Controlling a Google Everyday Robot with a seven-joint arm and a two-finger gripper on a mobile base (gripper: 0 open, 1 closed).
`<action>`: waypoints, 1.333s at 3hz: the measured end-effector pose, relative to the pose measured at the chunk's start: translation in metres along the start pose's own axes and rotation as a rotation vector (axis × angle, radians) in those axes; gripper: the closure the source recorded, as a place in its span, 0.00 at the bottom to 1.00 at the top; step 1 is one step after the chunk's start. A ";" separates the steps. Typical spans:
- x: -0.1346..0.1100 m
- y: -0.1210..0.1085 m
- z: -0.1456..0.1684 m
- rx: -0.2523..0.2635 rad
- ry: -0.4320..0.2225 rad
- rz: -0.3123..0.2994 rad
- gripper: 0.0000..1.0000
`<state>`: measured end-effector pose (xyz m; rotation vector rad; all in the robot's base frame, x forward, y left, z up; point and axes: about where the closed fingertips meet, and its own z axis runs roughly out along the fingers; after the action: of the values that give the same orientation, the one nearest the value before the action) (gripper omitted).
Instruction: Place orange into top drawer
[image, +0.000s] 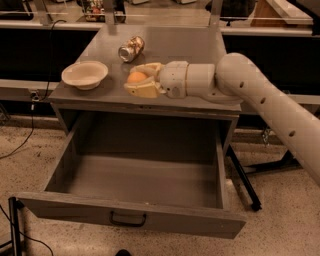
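Observation:
The orange (136, 77) is a small round fruit held between the cream fingers of my gripper (140, 80). The gripper is shut on it, above the front edge of the grey cabinet top (175, 45), just behind the drawer opening. The white arm reaches in from the right. The top drawer (130, 220) is pulled wide open below, a deep grey box with a flat front and a small dark handle (128, 219) at its centre. Its inside shows nothing in it.
A cream bowl (84, 74) sits on the cabinet top at the left. A shiny metallic can (131, 49) lies on its side behind the gripper. A dark leg of a stand (244, 181) runs along the floor at the right of the drawer.

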<state>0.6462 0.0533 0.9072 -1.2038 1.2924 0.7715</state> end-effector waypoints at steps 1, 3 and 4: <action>0.018 0.047 0.016 -0.069 -0.031 0.162 1.00; 0.062 0.117 0.025 -0.181 0.073 0.309 1.00; 0.064 0.119 0.025 -0.184 0.078 0.313 1.00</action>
<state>0.5527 0.0959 0.8155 -1.2003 1.5224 1.0985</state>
